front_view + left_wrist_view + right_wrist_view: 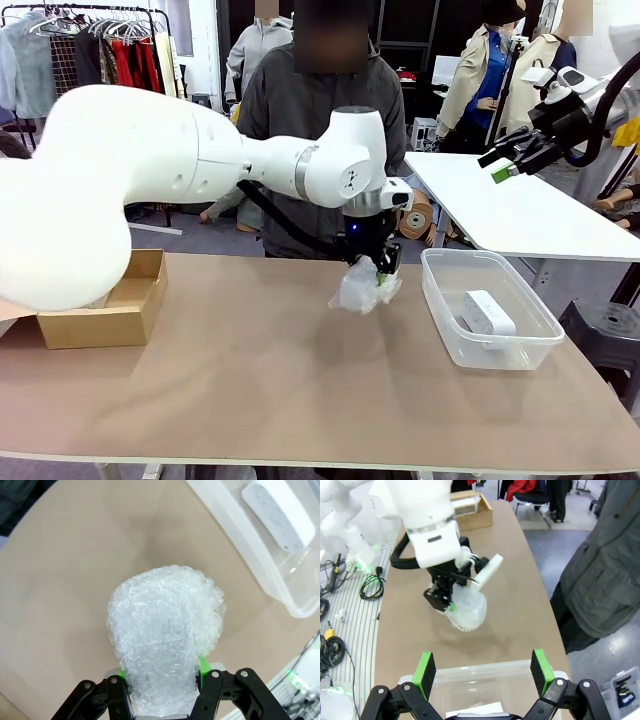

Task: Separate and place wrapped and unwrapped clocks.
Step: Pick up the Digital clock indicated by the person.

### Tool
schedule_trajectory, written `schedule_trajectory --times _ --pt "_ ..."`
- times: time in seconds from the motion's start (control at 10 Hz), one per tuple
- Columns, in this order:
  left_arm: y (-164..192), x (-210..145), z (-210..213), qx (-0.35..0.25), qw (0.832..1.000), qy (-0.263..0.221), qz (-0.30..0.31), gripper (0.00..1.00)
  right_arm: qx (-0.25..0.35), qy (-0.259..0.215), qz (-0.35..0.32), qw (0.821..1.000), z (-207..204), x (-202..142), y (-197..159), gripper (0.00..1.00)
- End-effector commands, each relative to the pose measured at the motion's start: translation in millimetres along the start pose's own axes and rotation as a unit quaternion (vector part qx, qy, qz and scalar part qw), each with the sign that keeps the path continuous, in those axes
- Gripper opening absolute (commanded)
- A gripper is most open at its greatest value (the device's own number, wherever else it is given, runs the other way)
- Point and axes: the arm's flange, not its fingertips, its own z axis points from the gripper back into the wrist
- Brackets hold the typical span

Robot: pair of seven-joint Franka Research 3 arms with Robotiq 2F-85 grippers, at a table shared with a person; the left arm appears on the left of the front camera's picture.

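Wrapped clock (362, 287), a lumpy bundle in bubbled white plastic, hangs above the brown table (250, 380), clear of its surface, at mid-table just left of the clear tub (440, 300). Left gripper (378, 272) points straight down from a long arm reaching in across the table; its jaws are clamped on the bundle, green pads (204, 664) pressed into the wrap. Bare white clock (488, 313) lies flat inside the tub. Right gripper (505, 168) is raised high at the right, fingers angled down-left, jaws spread wide with nothing between them. A cardboard box (120, 305) sits at the table's left end. A person (325, 110) stands at the far side.
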Motion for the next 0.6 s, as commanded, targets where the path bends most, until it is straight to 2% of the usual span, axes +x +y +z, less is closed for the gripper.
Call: schedule_trajectory --times 0.0,0.5 --pt "-14.7 -9.1 26.3 0.034 0.999 -0.012 0.039 0.00 -0.002 0.001 0.002 1.000 0.9 1.5 0.7 1.00" --pt "-37.0 -12.8 87.8 0.090 0.994 -0.045 0.048 0.00 -0.002 0.001 0.002 1.000 0.9 1.5 0.7 1.00"
